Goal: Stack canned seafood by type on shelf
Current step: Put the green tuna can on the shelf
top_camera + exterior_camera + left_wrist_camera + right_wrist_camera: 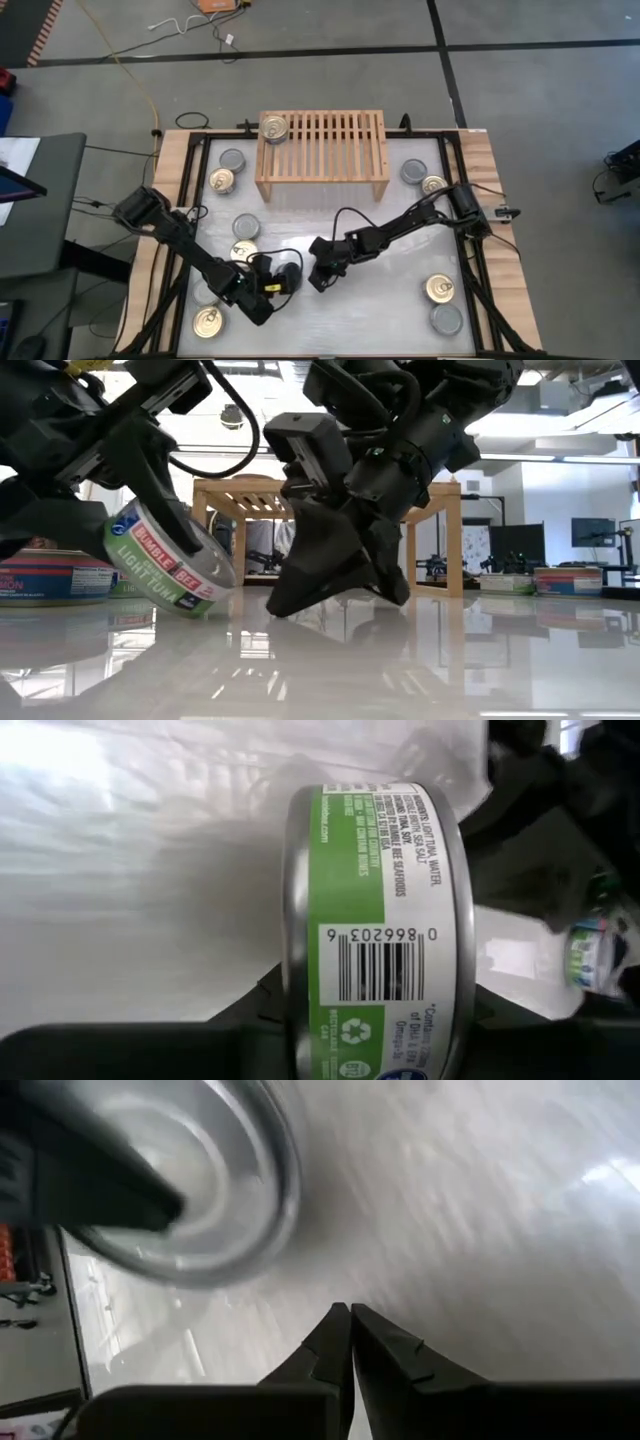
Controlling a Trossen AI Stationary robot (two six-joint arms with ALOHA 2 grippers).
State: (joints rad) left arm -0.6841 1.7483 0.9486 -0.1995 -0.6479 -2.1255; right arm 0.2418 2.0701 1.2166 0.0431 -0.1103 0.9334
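Observation:
A tin of the canned seafood with a green label (165,572) stands tilted on edge near the table's front middle, with my left gripper (160,525) shut on it. The left wrist view shows its side wall with the barcode (380,935). Just to its right, my right gripper (322,276) is shut on nothing, its tips (350,1318) low over the table. The light-wood shelf (322,150) stands at the far middle, with one gold-topped tin (274,128) resting flat on the left end of its slatted top. My left gripper pinches the green-labelled tin across its two flat faces; one finger (100,1180) lies over the silver face (215,1170). The fingers slant down from the table's left. The tin stands on edge, tilted, its lower rim (195,612) at the table; whether it touches I cannot tell.
Loose tins lie flat around the table: silver (232,158) and gold (222,180) at the far left, two (246,226) at mid left, gold (208,322) at the near left, a pair (414,171) at the far right, two (440,289) at the near right.

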